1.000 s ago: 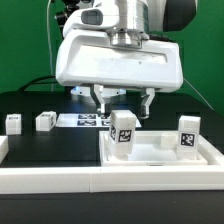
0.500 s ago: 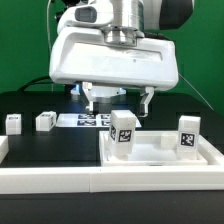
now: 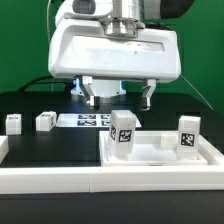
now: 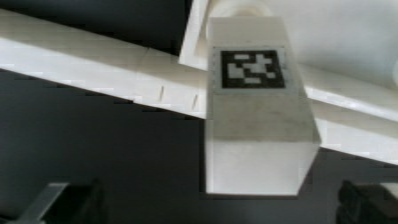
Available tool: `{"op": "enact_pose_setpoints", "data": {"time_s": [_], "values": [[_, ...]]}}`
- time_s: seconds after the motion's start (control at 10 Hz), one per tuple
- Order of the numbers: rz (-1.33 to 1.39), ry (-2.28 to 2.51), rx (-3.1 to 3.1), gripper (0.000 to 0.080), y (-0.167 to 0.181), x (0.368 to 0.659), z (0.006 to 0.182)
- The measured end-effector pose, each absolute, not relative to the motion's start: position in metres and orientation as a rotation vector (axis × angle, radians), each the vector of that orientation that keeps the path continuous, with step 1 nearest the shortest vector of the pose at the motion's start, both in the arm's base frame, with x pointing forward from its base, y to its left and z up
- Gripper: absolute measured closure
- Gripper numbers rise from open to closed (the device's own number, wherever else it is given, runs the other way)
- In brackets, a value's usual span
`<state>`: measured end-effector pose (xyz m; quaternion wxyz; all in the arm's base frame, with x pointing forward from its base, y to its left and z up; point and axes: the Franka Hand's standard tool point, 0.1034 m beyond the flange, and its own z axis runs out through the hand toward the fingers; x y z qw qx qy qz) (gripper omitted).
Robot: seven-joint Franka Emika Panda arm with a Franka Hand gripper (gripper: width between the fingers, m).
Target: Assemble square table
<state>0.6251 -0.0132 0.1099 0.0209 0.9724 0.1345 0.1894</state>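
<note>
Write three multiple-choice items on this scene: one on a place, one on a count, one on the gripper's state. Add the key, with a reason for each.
1. Where do the two loose small white block legs lie?
A. on the black table, at the exterior view's left of the large white square tray-like top
B. inside that top
C. between the fingers

2. How many legs stand upright on the top?
A. one
B. two
C. four

3. How is the two-finger gripper?
A. shut on a leg
B. open, holding nothing
C. shut on the top's rim

Key:
1 A: both sit on bare black table, apart from the top.
2 B: one standing leg and a second rise from the top.
3 B: its fingers stand wide apart, and the wrist view shows them clear of the leg between them.
</note>
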Motion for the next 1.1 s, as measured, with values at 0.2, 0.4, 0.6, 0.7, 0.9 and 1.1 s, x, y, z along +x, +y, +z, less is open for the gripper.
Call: {"op": "enact_pose_setpoints", "data": {"time_s": [0.2,0.4,0.6,0.7,0.9,1.1], "values": [[0.450,0.416,3.080,0.0151,-0.011,0.622,0.103],[0.286,0.410,3.132,0.0151,-0.005,0.624,0.100],[0.096,0.423,3.161,0.0151,0.001,0.622,0.096],[-0.046,0.442,3.167,0.0151,0.002,0.618,0.093],[-0.084,0.465,3.156,0.0151,-0.004,0.628,0.089],[-0.088,0.459,3.157,0.0151,-0.006,0.627,0.089]]}}
